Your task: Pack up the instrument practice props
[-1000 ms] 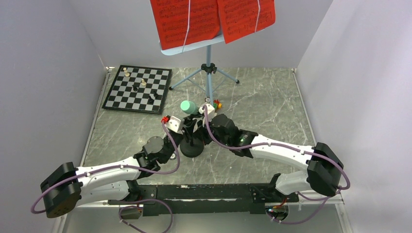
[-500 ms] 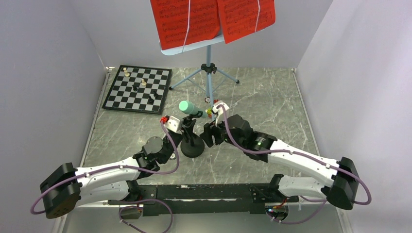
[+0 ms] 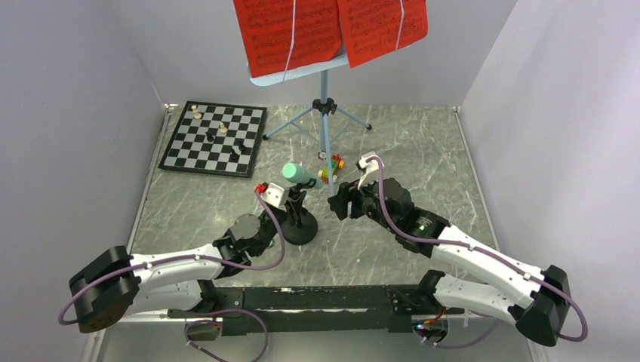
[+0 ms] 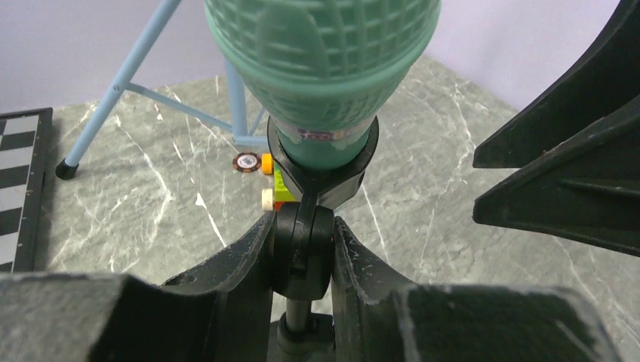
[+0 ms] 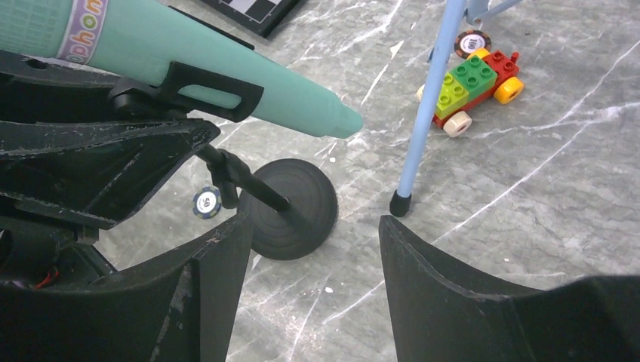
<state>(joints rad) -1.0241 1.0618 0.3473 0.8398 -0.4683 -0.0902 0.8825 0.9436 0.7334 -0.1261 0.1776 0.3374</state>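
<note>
Clenched at the left tool [image 4: 302, 253] on the swivel joint of the black mic stand [image 3: 300, 228], just under the clip. Spread wide and empty at the right tool [image 5: 313, 226], near the tail end of the mint-green microphone [image 5: 189, 56], touching nothing.

Seated in that clip and tilted, head toward the left wrist camera; not yet pulled free. Resting flat by its round base on the table [image 3: 423, 151].

Farther back, upright and fully unfolded on its tripod: the light blue music stand [image 3: 325, 128], carrying both red sheet-music pages [image 3: 290, 34] on its desk.

Judged as barely begun. Left to do: pulling the microphone out of the clip, lifting the pages off, collapsing the tripod, stowing all four.

No box, bag or case to be seen in any view, so no telling where to pack.

Off to the side and no part of the job: the chessboard [image 3: 215, 139] with a few pieces, and the block toy [image 5: 474, 89] just beside a tripod foot.
</note>
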